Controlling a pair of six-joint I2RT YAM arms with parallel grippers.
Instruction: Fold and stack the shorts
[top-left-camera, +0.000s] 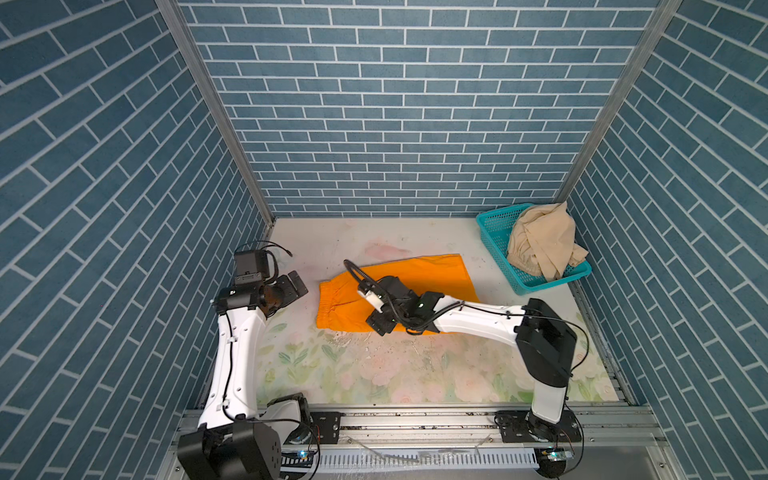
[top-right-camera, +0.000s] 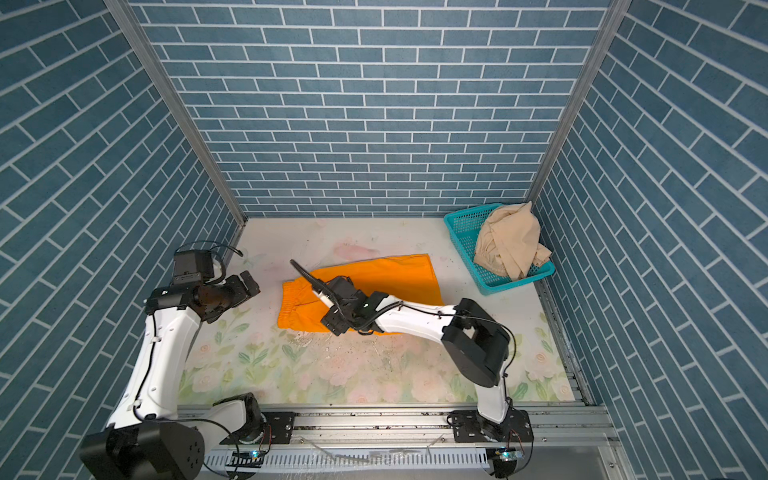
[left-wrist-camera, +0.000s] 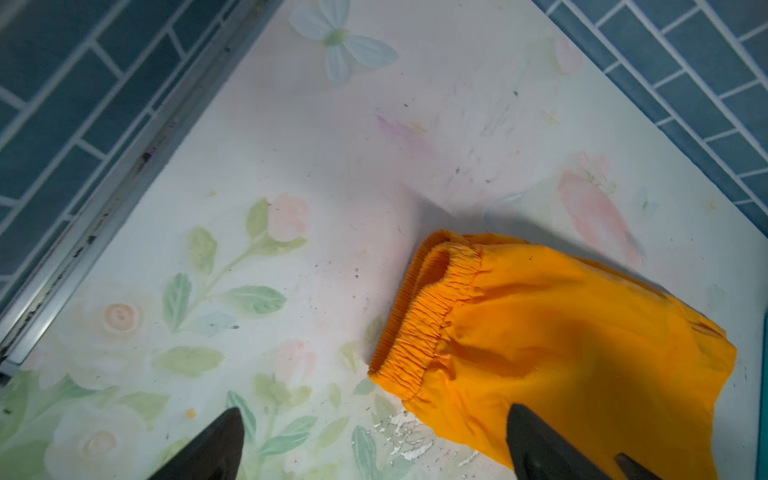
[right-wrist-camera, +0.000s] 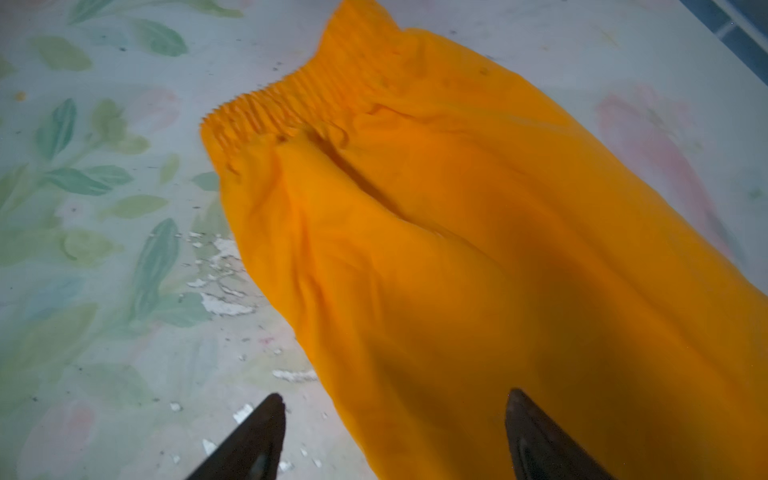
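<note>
Floral tabletop (top-left-camera: 374, 374) | orange shorts (top-left-camera: 419, 270) judged soft, light; waistband (left-wrist-camera: 419, 328) corners advised for gripping | left gripper (left-wrist-camera: 374, 409), right gripper (right-wrist-camera: 395, 395) both spread, empty.

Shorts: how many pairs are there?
2. The orange shorts lie flat in the middle; the beige shorts sit crumpled in the teal basket at the far right corner. Others might be hidden beneath them.

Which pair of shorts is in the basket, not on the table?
The beige shorts, crumpled in the teal basket; the orange shorts lie spread flat on the table.
</note>
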